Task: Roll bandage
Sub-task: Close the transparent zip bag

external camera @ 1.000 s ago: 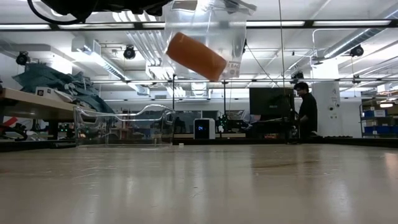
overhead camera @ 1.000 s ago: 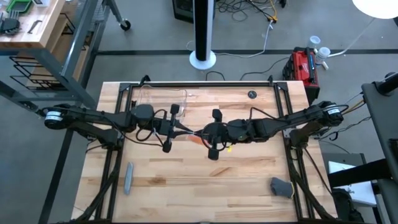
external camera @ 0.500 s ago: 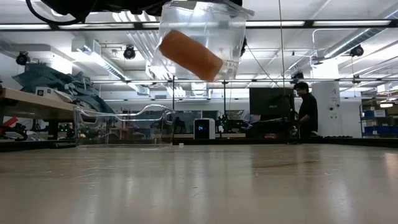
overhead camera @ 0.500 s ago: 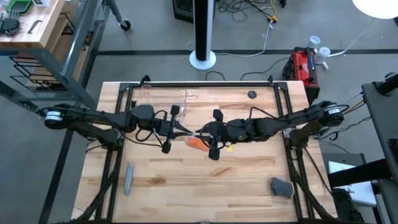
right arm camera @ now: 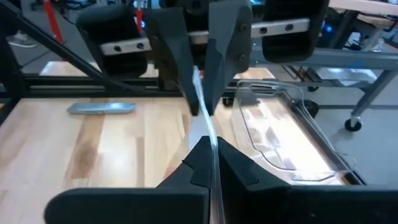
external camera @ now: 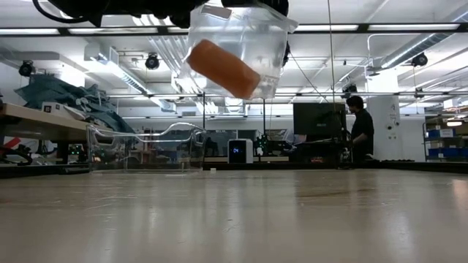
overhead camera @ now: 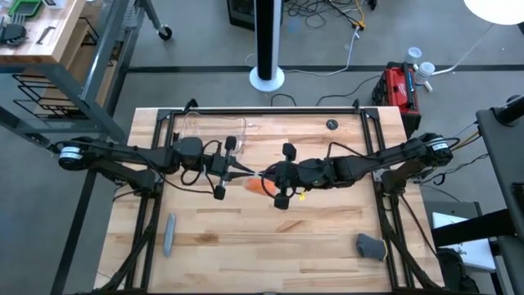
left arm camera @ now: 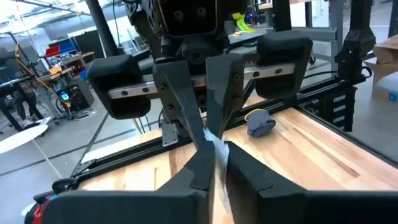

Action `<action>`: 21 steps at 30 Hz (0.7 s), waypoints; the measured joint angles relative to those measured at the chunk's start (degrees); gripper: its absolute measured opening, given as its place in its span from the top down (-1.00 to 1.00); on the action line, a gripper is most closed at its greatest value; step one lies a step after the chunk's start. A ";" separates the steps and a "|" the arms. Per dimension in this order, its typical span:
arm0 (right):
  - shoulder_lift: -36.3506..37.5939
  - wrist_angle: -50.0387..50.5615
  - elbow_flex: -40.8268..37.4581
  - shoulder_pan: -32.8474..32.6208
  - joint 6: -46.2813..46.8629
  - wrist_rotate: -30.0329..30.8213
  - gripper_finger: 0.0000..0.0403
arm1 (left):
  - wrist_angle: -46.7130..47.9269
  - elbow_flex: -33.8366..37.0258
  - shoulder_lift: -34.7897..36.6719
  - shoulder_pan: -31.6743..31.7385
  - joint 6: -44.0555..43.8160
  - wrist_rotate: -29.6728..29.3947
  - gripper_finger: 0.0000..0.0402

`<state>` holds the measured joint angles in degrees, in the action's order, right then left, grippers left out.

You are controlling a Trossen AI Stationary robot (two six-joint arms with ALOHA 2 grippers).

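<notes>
Jaws of the left gripper and right gripper pinch shut on a clear plastic wrap, tip to tip. Inside it, above the counter, hangs the bandage, already a stubby roll; unwrapping likely remains.

Left tool and right tool tip to tip mid-table, orange bandage just beside them.

The bandage is a stubby, bright orange roll of soft fabric, tilted so one end sits higher than the other. It hangs well above the table inside a clear plastic wrap. From overhead it shows as an orange patch near the table's middle.
</notes>
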<state>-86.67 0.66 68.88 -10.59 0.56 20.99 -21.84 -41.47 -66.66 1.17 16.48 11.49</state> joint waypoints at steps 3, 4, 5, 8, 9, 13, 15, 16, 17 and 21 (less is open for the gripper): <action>-0.02 -0.49 0.00 0.01 0.11 0.10 0.99 | -0.20 0.00 0.03 0.02 -0.93 0.04 0.80; -0.02 -0.66 0.00 0.00 0.13 0.50 0.99 | -0.20 0.00 0.03 0.02 -1.10 0.04 0.76; -0.03 -0.83 0.00 -0.02 0.13 1.54 0.99 | -0.20 0.00 0.03 0.02 -1.16 0.04 0.71; -0.04 -1.38 0.00 -0.15 0.17 4.45 1.00 | -1.20 0.00 0.03 0.09 -2.38 0.00 0.58; -0.04 -1.51 0.00 -0.17 0.15 4.55 1.00 | -1.80 0.00 0.03 0.09 -2.71 0.00 0.54; -0.07 -2.76 -0.11 -0.27 0.00 4.60 1.00 | -3.57 0.00 0.03 0.07 -3.09 -0.32 0.36; -0.07 -3.12 -0.25 -0.26 -0.02 4.60 1.00 | -4.17 0.00 -0.37 0.07 -2.71 -0.86 0.29; -0.07 -3.11 -0.29 -0.26 -0.02 4.62 1.00 | -4.58 0.00 -0.58 0.07 -2.70 -1.85 0.26; -0.07 -3.10 -0.35 -0.26 -0.05 4.62 1.00 | -4.96 0.00 -0.80 0.07 -2.66 -2.45 0.24; -0.09 -4.62 -0.40 -0.28 -0.27 4.27 1.00 | -6.21 0.00 -1.52 0.15 -1.98 -3.43 0.23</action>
<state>-86.76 -3.95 68.49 -10.87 0.29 25.25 -28.06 -41.47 -68.18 1.32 14.50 8.05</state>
